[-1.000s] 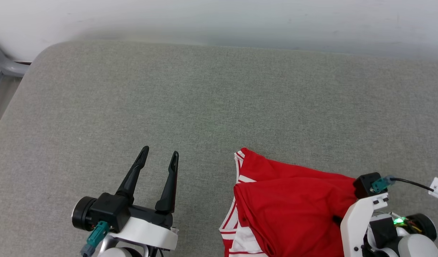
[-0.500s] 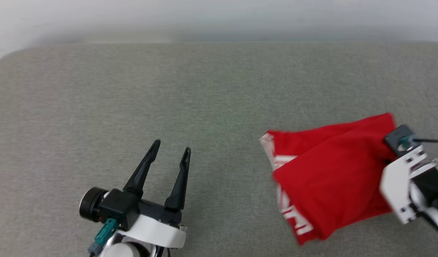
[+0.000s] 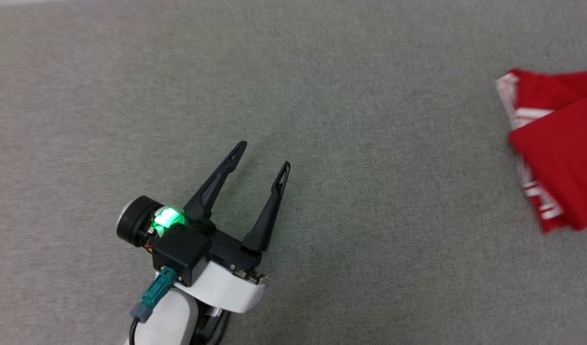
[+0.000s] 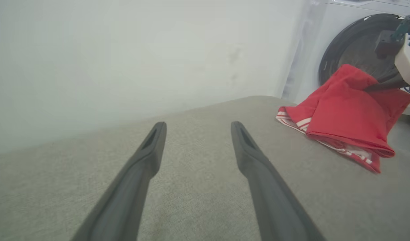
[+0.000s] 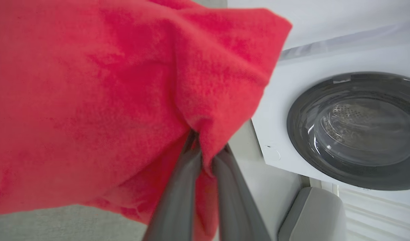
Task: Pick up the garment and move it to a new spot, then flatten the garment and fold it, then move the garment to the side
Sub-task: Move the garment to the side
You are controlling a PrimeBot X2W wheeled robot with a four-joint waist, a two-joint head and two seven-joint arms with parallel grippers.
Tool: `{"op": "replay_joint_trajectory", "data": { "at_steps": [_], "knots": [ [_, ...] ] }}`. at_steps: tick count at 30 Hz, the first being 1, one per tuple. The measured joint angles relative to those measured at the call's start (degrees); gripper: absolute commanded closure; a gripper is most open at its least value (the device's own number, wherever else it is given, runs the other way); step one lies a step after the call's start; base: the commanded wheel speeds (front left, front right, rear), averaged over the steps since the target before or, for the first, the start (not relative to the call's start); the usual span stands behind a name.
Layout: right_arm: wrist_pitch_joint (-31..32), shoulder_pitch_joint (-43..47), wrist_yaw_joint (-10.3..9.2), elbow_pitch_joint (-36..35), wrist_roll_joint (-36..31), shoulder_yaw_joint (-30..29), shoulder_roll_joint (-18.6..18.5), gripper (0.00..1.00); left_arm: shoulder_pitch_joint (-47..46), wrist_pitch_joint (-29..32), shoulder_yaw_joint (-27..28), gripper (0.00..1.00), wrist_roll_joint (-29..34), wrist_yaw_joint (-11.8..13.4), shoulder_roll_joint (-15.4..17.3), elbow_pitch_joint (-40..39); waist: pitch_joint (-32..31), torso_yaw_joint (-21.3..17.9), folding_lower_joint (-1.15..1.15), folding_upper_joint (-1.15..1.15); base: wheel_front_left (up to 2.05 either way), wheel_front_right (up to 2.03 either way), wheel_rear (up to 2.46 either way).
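The right claw [image 5: 208, 147] pinches a red fold of the shirt [image 3: 557, 143], which droops at the counter's [image 3: 322, 96] right side. The left claw [image 3: 265, 154] gapes empty. Light, limp cloth: one pinch will likely let it sag, so grip all layers near an edge.

**Cut off and covered**

We see the garment [image 3: 557, 139] run off the right edge of the head view, slightly blurred. In the right wrist view it passes the top and left edges, and a red fold hides the fingertips of the right gripper [image 5: 205, 155].
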Motion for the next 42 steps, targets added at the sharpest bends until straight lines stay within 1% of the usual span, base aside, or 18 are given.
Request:
{"op": "replay_joint_trajectory", "data": {
  "at_steps": [3, 8, 12, 17, 18, 19, 24, 30, 34, 39, 42],
  "knots": [
    [-4.9, -3.0, 0.00, 6.3, -0.5, -1.7, -0.9, 1.00, -1.6, 0.0, -0.9, 0.00, 0.1, 0.0, 1.3, 0.0, 2.8, -1.0, 0.00, 0.00, 0.00, 0.00, 0.00],
    [-11.0, -7.1, 0.00, 15.3, -4.1, -4.0, -1.0, 1.00, -3.7, 0.0, -1.8, 0.00, 0.6, 0.0, 2.5, -1.4, 7.2, -1.9, 0.00, 0.00, 0.00, 0.00, 0.00],
    [-13.9, -10.3, 0.00, 20.7, -6.8, -6.1, 0.6, 1.00, -4.6, 0.0, -2.4, 0.00, 1.0, 0.0, 3.3, -3.1, 10.1, -2.4, 0.00, 0.00, 0.00, 0.00, 0.00],
    [-16.6, -12.5, 0.01, 25.8, -10.0, -8.6, 2.5, 1.00, -5.6, 0.0, -3.0, 0.00, 1.1, 0.0, 3.4, -4.6, 12.3, -2.2, 0.00, 0.00, 0.00, 0.00, 0.00],
    [-17.1, -12.9, 0.01, 26.6, -10.7, -9.6, 2.9, 0.69, -5.7, 0.0, -3.1, 0.00, 1.1, 0.0, 3.5, -4.7, 12.4, -2.1, 0.00, 0.00, 0.00, 0.00, 0.00],
    [-17.6, -13.4, 0.01, 27.4, -11.4, -10.7, 3.3, 0.00, -5.8, 0.0, -3.1, 0.00, 1.1, 0.0, 3.5, -4.8, 12.5, -2.0, 0.00, 0.00, 0.00, 0.00, 0.00],
    [-19.0, -14.4, 0.00, 29.6, -15.6, -14.5, 5.8, 0.00, -5.9, 0.0, -3.1, 0.00, 1.0, 0.0, 3.1, -4.7, 11.7, -1.4, 0.00, 0.00, 0.00, 0.00, 0.00],
    [-20.3, -14.6, 0.00, 28.6, -18.7, -16.6, 8.2, 0.00, -4.9, 0.0, -1.8, 0.00, 0.0, 0.0, 1.3, -3.1, 8.3, -0.6, 0.00, 0.00, 0.00, 0.00, 0.00],
    [-21.7, -14.6, 0.00, 25.8, -19.0, -16.8, 10.6, 0.00, -3.5, 0.0, -0.2, 0.00, -0.9, 0.0, -0.2, -1.5, 5.0, 0.2, -0.01, 0.00, 0.00, 0.00, 0.00],
    [-24.2, -13.4, 0.00, 20.8, -16.8, -17.2, 14.0, 0.00, -0.6, 0.0, 3.0, 0.00, -1.5, 0.0, -1.5, 0.9, -0.2, 1.5, -0.01, 0.00, 0.00, 0.00, 0.00],
    [-25.7, -11.2, 0.00, 17.0, -14.9, -17.3, 16.2, 0.00, 1.1, 0.0, 5.4, 0.00, -1.6, 0.0, -2.3, 1.8, -3.3, 2.4, -0.01, 0.00, 0.00, 0.00, 0.00]
  ]
}}
